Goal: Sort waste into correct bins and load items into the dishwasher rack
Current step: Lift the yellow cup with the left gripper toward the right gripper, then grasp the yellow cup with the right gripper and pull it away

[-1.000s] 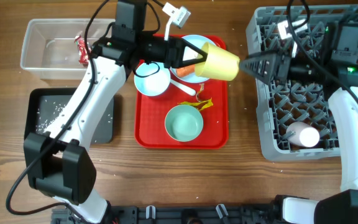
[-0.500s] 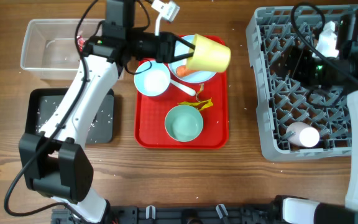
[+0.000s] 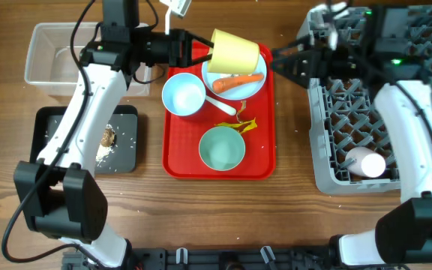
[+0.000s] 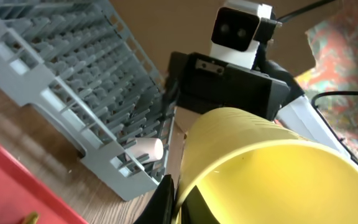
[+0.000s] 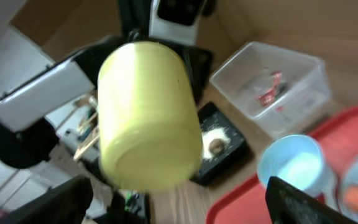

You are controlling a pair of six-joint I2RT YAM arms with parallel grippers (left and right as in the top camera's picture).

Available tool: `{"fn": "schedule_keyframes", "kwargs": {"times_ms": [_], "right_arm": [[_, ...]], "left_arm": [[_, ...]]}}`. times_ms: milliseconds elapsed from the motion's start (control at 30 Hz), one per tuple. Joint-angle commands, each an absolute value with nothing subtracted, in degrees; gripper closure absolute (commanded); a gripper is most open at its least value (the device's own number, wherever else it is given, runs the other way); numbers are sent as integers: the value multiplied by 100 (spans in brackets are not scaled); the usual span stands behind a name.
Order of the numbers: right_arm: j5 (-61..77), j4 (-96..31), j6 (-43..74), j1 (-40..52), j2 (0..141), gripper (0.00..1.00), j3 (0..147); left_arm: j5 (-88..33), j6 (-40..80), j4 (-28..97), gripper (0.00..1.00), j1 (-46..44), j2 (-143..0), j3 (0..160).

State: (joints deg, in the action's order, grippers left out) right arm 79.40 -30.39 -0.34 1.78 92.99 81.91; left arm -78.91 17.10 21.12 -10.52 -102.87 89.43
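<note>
My left gripper [image 3: 210, 54] is shut on the rim of the small yellow cup [image 3: 235, 51], one finger inside and one outside [image 4: 164, 198]. The cup lies on its side in the air above the pale blue plate [image 3: 255, 88], which carries the orange carrot [image 3: 240, 81]. My right gripper [image 3: 277, 60] stands open just right of the cup, jaws wide, with the cup's base [image 5: 148, 118] in front of them. The grey dishwasher rack [image 3: 351, 105] holds a pink cup [image 3: 366, 162]. On the red tray [image 3: 265, 150] are a light blue bowl [image 3: 183, 94], teal bowl [image 3: 222, 148], white spoon [image 3: 222, 105] and yellow wrapper [image 3: 240, 125].
The clear tub [image 3: 51, 60] at the back left holds a red wrapper [image 5: 270, 93]. The black bin [image 3: 58, 127] below it holds rice grains and a brown lump [image 3: 109, 136]. My left arm spans above both bins. The rack fills the right side.
The left arm has drawn the yellow cup left and back. The right gripper pulled back over the rack, then came left again towards the cup. The brown lump now shows in the black bin.
</note>
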Motion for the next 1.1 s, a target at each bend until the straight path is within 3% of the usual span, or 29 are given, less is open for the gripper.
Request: {"fn": "schedule_keyframes", "kwargs": {"times_ms": [0,200,500,633,800,1067], "right_arm": [[8040,-2436,915,530,9255,8,8053],[7968,-2202,1076,803,9255,9,8053],[7839,-2163,1208,803,9255,38,8053],[7828,-2163,1205,803,9255,39,8053],[7778,-2163,1216,801,9255,40,8053],[7778,-2434,1048,554,9253,40,8053]], "left_arm": [[-8119,1743,2053,96,-1256,-10230,9002],[-8119,1743,2056,96,-1302,-10230,9002],[-8117,1741,2056,96,-1302,-10230,9002],[-8117,1739,2056,96,-1302,-10230,9002],[-8117,1739,2058,83,-1302,-10230,9002],[-8121,1737,2097,80,-1297,-10230,9002]]}}
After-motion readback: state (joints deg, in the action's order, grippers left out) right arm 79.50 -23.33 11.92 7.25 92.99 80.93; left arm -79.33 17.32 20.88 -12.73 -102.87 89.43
